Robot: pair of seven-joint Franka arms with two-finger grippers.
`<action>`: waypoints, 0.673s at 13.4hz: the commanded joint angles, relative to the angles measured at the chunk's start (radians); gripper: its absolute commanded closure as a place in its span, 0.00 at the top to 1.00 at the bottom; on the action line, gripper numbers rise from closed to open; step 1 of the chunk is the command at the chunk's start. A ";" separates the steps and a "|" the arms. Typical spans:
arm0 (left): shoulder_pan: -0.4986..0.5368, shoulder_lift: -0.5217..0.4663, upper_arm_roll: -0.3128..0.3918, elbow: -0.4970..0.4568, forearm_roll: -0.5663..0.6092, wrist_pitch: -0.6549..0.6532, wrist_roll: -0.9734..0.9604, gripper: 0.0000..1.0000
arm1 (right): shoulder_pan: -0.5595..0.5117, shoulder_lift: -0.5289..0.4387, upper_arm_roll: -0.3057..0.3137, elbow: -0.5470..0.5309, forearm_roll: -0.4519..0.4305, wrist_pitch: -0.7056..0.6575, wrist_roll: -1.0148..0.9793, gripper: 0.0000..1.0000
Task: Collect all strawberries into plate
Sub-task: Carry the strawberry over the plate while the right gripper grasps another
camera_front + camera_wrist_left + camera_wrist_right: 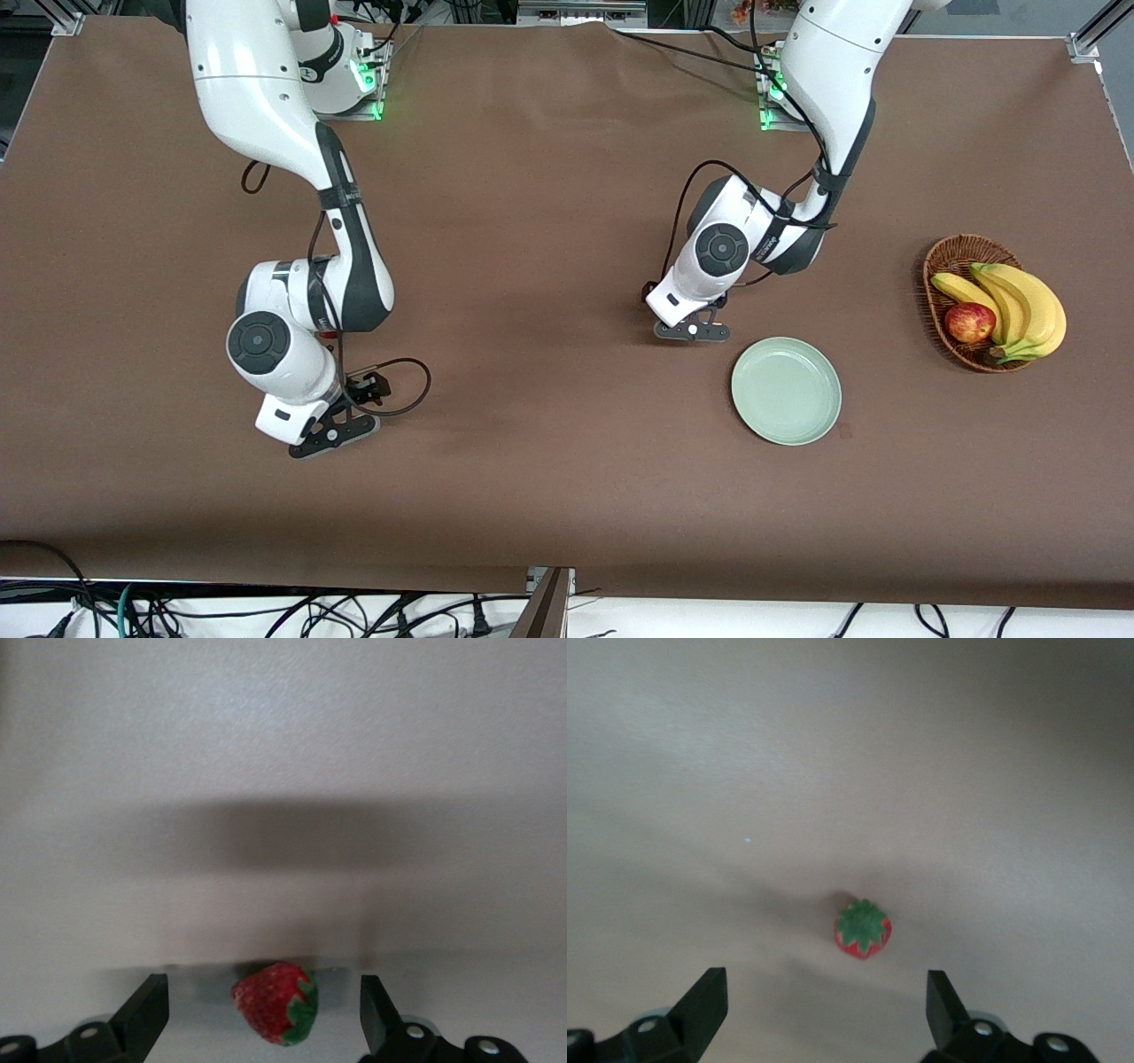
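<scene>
With the plate (786, 390) empty, both grippers hang low with fingers spread, the left gripper (264, 1014) straddling one strawberry (275, 1002) just beside the plate, probably, so it should centre, settle and close gently, while the right gripper (827, 1008) lines up another strawberry (863, 930)

front view set high, facing both bases, whole table (549, 496) covered. wrist views aimed downward, close to cloth; only cloth shared.
</scene>
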 commanded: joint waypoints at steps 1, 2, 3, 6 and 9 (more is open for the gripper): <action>-0.007 -0.041 0.005 -0.039 0.012 0.010 -0.016 0.43 | -0.016 0.033 0.010 -0.017 0.031 0.059 -0.036 0.92; -0.007 -0.041 0.005 -0.036 0.012 0.009 -0.013 0.34 | -0.017 0.040 0.010 -0.017 0.060 0.058 -0.037 0.91; -0.007 -0.041 0.005 -0.033 0.012 0.007 -0.007 0.27 | -0.016 0.042 0.010 -0.018 0.070 0.056 -0.041 0.87; -0.005 -0.052 0.006 -0.027 0.012 0.003 -0.002 0.21 | -0.019 0.060 0.010 -0.018 0.076 0.058 -0.051 0.64; 0.006 -0.079 0.014 0.031 0.014 -0.095 0.024 0.21 | -0.025 0.062 0.013 -0.017 0.082 0.055 -0.050 0.28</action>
